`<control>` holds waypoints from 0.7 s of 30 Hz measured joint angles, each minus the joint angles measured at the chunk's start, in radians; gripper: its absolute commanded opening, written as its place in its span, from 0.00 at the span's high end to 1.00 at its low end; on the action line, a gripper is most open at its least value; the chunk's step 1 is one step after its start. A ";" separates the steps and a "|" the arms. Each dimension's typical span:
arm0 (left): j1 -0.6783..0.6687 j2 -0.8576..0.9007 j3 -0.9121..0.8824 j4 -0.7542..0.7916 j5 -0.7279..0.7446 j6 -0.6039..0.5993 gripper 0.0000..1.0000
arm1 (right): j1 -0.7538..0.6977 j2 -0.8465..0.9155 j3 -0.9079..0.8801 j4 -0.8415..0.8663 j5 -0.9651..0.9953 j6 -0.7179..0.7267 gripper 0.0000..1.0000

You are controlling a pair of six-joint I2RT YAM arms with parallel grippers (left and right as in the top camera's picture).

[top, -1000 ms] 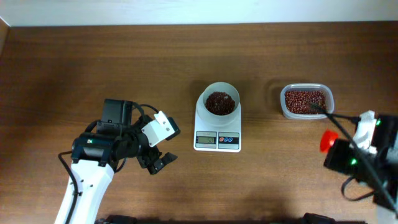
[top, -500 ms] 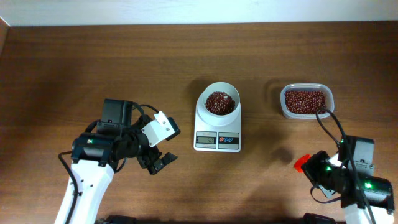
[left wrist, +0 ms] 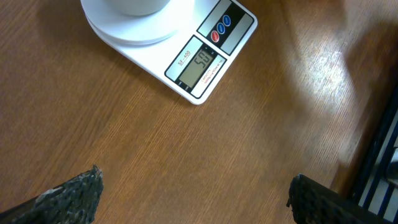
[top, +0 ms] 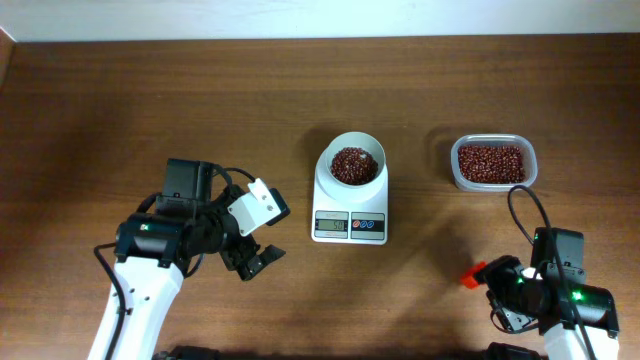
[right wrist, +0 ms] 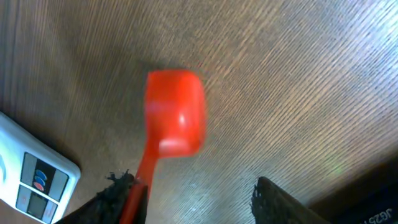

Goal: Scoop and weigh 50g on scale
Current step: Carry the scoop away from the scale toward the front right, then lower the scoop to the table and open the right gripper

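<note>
Left claw point(left wrist: 196, 186): wide open, scale point(left wrist: 200, 61) ahead | Right claw point(right wrist: 194, 186): parted, red scoop point(right wrist: 175, 112) above tabletop point(right wrist: 298, 74) ahead, handle beside one finger

The scale point(left wrist: 217, 32) bears a small printed label point(left wrist: 185, 58) reading "SF-400", set beside its grey display point(left wrist: 202, 62) in the left wrist view; the display's digits read "50", tilted with the body; from overhead the same display also reads "50"; pale characters at the right wrist view's lower right corner are cut off and unreadable.
</note>
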 measured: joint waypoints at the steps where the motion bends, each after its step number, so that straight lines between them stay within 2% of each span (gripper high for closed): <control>1: 0.000 0.000 0.000 0.000 0.000 0.000 0.01 | 0.000 0.000 0.000 0.000 0.001 -0.002 0.10; 2: 0.000 0.000 0.000 0.000 0.000 0.000 0.01 | 0.000 0.000 -0.001 0.000 0.003 0.001 0.10; 3: 0.000 0.000 0.000 0.000 0.000 0.000 0.01 | 0.000 0.000 -0.001 0.000 0.017 -0.001 0.01; 7: 0.000 0.000 0.000 0.000 0.000 0.000 0.01 | 0.000 0.047 -0.002 0.000 0.107 0.032 0.01; 11: 0.000 0.000 0.000 -0.002 0.000 0.000 0.01 | 0.000 0.266 -0.005 0.071 0.148 0.058 0.01; 14: 0.000 0.000 0.000 -0.001 0.000 0.000 0.01 | 0.000 0.383 -0.005 0.105 0.156 0.144 0.01; 17: 0.000 0.000 0.000 -0.001 0.000 0.000 0.01 | 0.000 0.369 -0.005 0.105 0.147 0.178 0.01; 21: 0.000 0.000 0.000 0.000 0.000 0.000 0.01 | 0.000 0.262 -0.005 0.113 0.003 0.185 0.01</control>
